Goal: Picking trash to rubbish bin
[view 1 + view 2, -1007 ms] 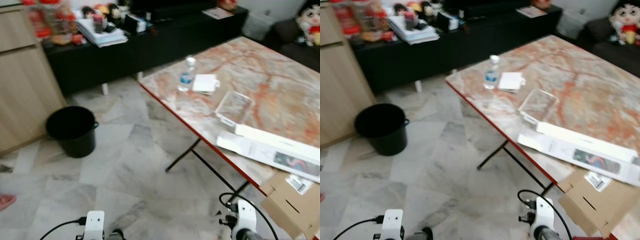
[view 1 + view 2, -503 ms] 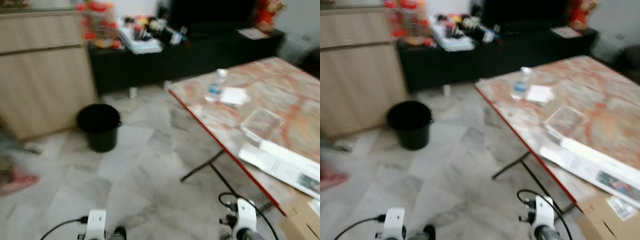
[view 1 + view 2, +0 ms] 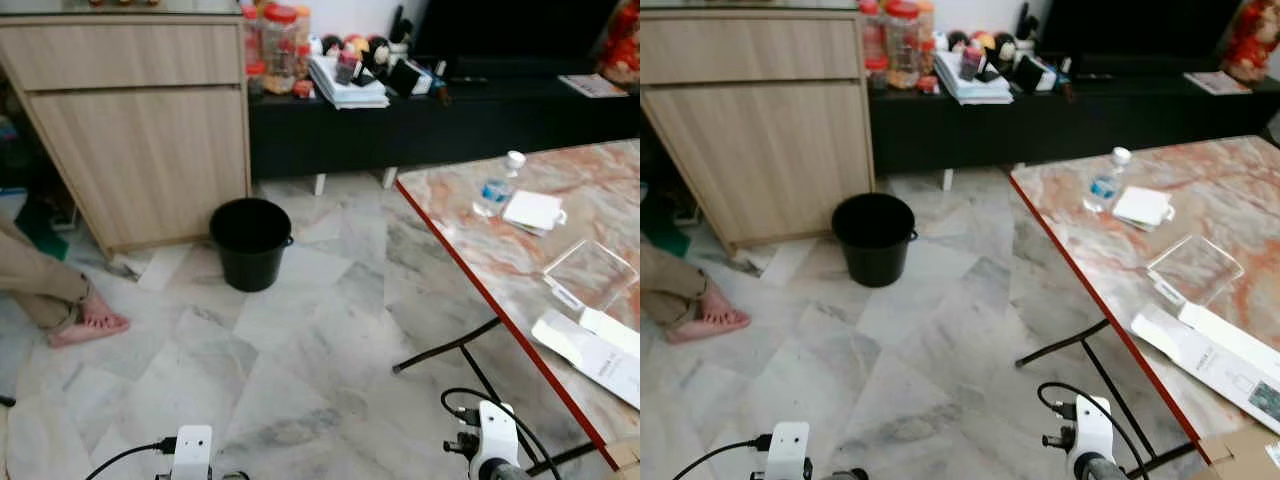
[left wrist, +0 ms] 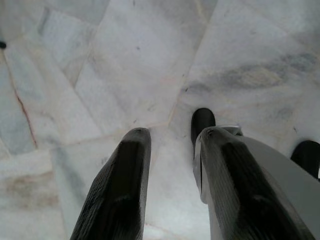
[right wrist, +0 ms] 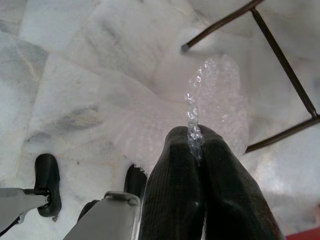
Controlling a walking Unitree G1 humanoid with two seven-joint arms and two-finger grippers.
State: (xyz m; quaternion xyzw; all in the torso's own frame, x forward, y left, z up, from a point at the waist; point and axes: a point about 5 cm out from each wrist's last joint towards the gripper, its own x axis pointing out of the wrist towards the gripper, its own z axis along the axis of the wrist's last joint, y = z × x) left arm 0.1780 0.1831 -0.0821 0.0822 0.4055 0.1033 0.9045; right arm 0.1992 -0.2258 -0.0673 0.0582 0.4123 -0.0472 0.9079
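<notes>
Now mid-carry, judging by the layout: right gripper (image 5: 196, 145) clamped on a sheet of bubble wrap (image 5: 210, 110), pinched at one edge so the rest hangs loose below the fingers, over the marble floor (image 3: 300, 360) beside the folding table's black legs (image 5: 280, 55). Held low at the robot's side, probably to keep the sheet clear of the table's red edge while walking.

Left gripper (image 4: 170, 150) parted and empty, pointed down at bare floor tiles (idle, nothing to grasp there).

Ahead, on the floor, the black rubbish bin (image 3: 250, 243), standing upright and open-topped just off the corner of the wooden cabinet (image 3: 140, 110), well apart from the table (image 3: 470, 250). Near the table's far corner, a water bottle (image 3: 497, 186) beside a white pad (image 3: 532, 210); further along, a clear plastic tray (image 3: 589, 274) and a long white box (image 3: 595, 352) near the edge. A person's bare foot (image 3: 88, 322) on the floor beside the cabinet, worth skirting.

Likely next: approach the bin, raise the wrap over its mouth, release.
</notes>
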